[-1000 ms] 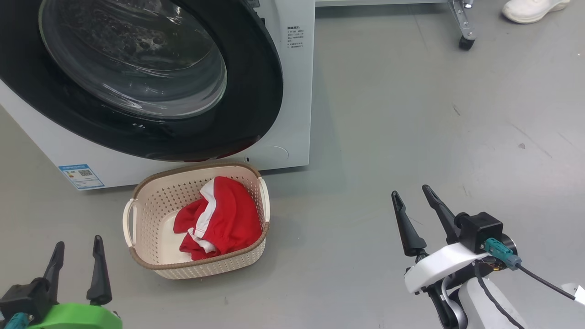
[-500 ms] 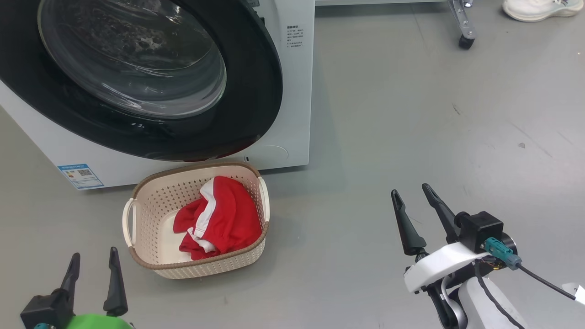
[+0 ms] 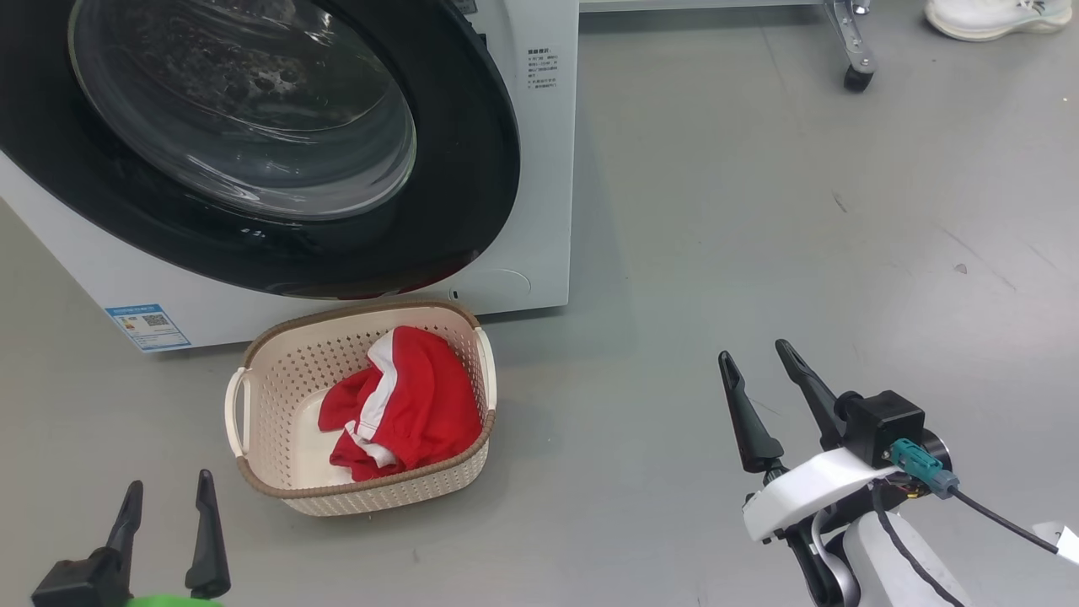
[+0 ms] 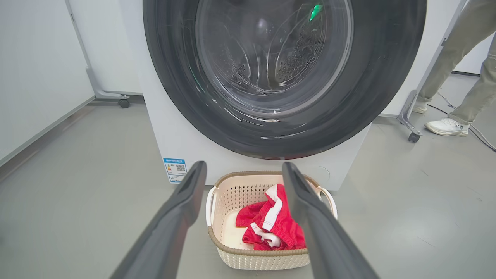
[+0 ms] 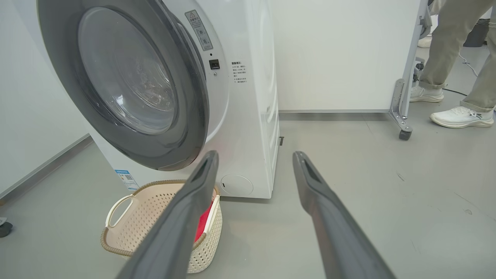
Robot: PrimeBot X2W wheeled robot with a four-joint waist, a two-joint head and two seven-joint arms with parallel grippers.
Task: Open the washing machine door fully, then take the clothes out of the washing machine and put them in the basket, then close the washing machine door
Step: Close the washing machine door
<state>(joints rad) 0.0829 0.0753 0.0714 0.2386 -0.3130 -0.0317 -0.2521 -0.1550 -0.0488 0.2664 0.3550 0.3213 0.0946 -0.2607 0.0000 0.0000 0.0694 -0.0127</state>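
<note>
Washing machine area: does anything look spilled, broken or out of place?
Nothing spilled or damaged. The red garment lies crumpled inside the basket, which stands upright before the washing machine. From the right wrist view, the door may sit slightly ajar; I cannot tell.

Illegible print (image 3: 542,69) on washing machine (image 3: 552,211)

Grey floor (image 3: 759,211) right of the washing machine (image 3: 544,211) lies wide open. Basket (image 3: 379,499) sits just before the machine, with the door (image 3: 472,169) bulging over its back edge. Caster leg (image 3: 856,63) and a person's shoe (image 3: 986,17) stand far back right.
</note>
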